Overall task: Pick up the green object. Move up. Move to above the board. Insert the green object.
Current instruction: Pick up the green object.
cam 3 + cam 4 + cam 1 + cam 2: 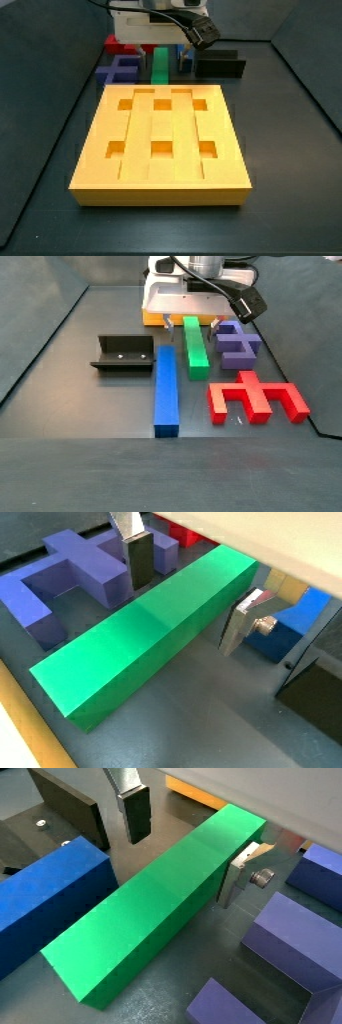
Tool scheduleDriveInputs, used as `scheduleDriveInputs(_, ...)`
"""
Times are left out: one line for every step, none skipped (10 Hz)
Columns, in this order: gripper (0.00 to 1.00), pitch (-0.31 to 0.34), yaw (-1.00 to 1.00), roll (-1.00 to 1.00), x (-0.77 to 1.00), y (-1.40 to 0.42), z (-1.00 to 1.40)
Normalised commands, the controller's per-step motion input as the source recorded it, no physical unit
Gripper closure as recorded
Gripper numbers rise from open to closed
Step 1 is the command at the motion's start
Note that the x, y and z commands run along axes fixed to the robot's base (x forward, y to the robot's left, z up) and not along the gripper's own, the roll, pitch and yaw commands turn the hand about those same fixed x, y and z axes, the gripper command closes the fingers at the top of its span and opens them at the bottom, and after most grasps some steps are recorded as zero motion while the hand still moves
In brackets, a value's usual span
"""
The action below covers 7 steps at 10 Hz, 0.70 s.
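End effector (181,843) down low, fingers spread either side of the green object (154,908), not yet pinching. Lying flat on the table (80,396) beyond the board (163,140). Looks rigid, light, smooth-sided; best squeezed across the narrow width.

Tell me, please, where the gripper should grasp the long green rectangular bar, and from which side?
Grip the long green rectangular bar across its narrow width, on the two long flat side faces, coming from above. It lies flat, and the open gripper already straddles its middle, one finger on each side.

White tool (195,318), black cable, silver fingers (131,526), dark pads.
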Motion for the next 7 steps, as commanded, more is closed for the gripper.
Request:
scheduleDriveInputs(0.0,-0.044,-0.01,0.0,0.0,-0.09,-0.26)
scheduleDriveInputs(0.0,-0.027,0.0,0.0,0.0,-0.09,-0.21)
scheduleDriveInputs(0.0,-0.027,0.0,0.0,0.0,-0.03,-0.15)
scheduleDriveInputs(0.0,0.006,0.0,0.02,0.0,0.0,0.0)
scheduleDriveInputs(0.0,0.024,0.0,0.03,0.0,0.0,0.2)
scheduleDriveInputs(0.0,0.0,0.0,0.0,0.0,0.0,0.19)
scheduleDriveInputs(0.0,0.0,0.0,0.0,-0.02,0.0,0.21)
